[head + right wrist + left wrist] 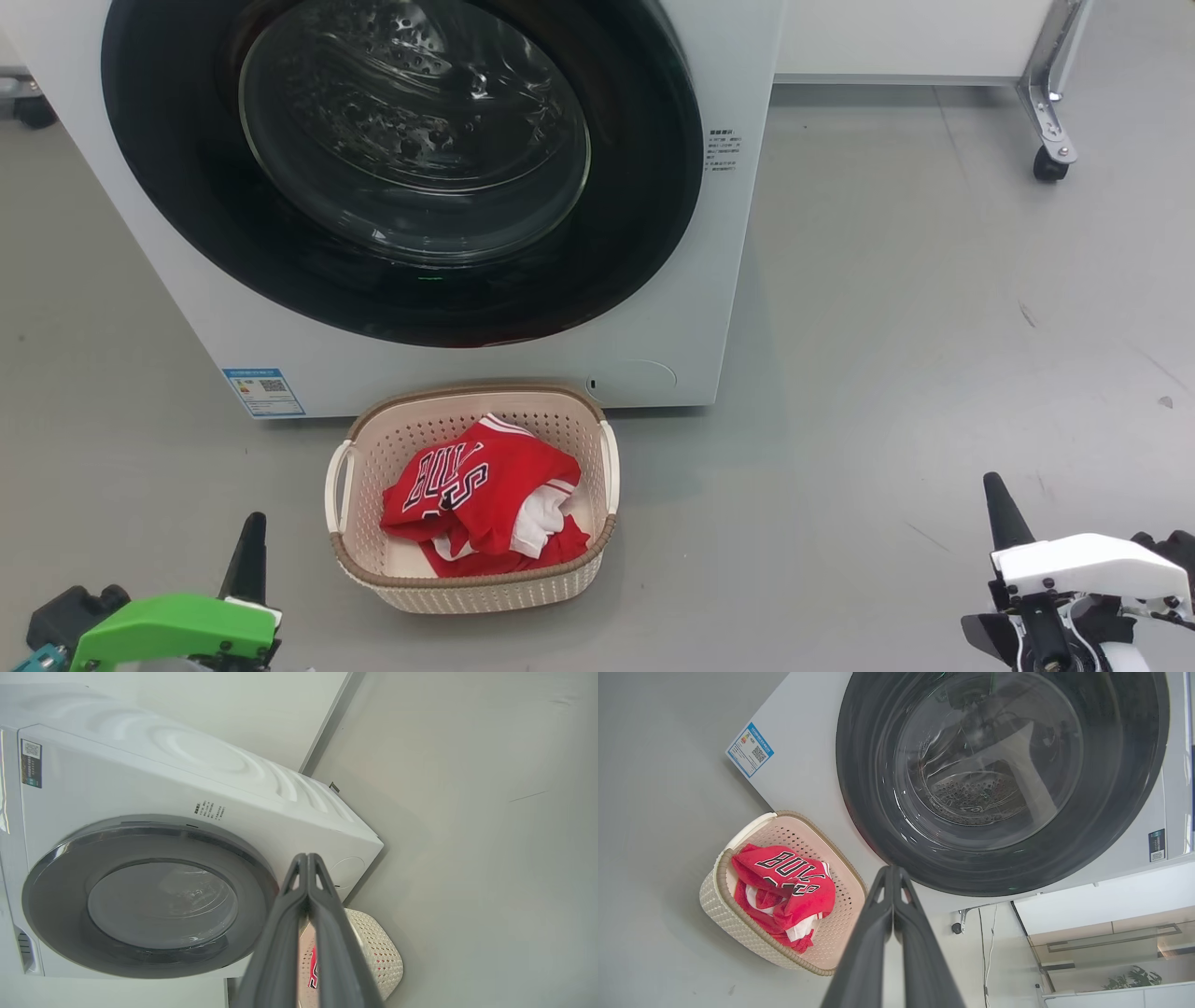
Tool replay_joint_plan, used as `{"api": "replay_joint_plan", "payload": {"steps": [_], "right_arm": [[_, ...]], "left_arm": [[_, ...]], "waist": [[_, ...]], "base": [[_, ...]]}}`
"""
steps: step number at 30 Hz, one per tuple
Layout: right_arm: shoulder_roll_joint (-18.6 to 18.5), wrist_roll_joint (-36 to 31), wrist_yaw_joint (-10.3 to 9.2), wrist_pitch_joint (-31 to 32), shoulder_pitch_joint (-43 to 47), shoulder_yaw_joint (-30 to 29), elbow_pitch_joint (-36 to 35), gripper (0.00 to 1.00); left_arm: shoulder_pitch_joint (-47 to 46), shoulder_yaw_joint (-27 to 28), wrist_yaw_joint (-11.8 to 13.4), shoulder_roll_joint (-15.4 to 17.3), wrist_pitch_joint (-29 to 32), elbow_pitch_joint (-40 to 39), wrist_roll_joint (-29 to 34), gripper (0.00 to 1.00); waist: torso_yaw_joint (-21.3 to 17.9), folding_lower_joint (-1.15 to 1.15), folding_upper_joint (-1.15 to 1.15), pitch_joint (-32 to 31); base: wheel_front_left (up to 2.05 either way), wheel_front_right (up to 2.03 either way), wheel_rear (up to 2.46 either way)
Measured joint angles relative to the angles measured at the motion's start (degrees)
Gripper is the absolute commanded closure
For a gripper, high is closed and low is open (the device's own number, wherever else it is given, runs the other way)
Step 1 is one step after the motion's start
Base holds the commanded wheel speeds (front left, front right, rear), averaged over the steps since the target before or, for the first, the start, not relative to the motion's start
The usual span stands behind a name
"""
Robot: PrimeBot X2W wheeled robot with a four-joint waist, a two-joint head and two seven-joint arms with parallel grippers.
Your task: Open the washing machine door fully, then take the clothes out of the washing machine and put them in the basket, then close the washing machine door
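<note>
Lying crumpled in perforated basket [485, 597]: red clothes [476, 504]

The washing machine [691, 327] loses its top to the upper edge of the head view, and with it the upper arc of the washing machine door [187, 233]. Reflections on the door glass blur the drum [411, 121], so its contents cannot be told. The blue sticker [265, 391] low on the machine's front and the label [721, 154] beside the door carry print too small to read. In the basket [467, 390] before the machine, the lettered top layer of the clothes [485, 495] hides what lies beneath. From the right wrist, the right end effector [308, 856] covers much of that basket.
</note>
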Motion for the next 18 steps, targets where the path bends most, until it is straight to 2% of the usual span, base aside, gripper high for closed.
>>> {"api": "replay_joint_plan", "payload": {"steps": [18], "right_arm": [[0.02, 12.74, 0.68, 3.53, -1.08, -3.74, -1.68, 1.0]], "left_arm": [[-1.15, 3.39, -2.0, -0.32, 3.22, -1.0, -13.02, 1.0]], "waist": [[-0.19, 0.0, 0.0, -0.19]], "base": [[0.0, 0.0, 0.0]]}}
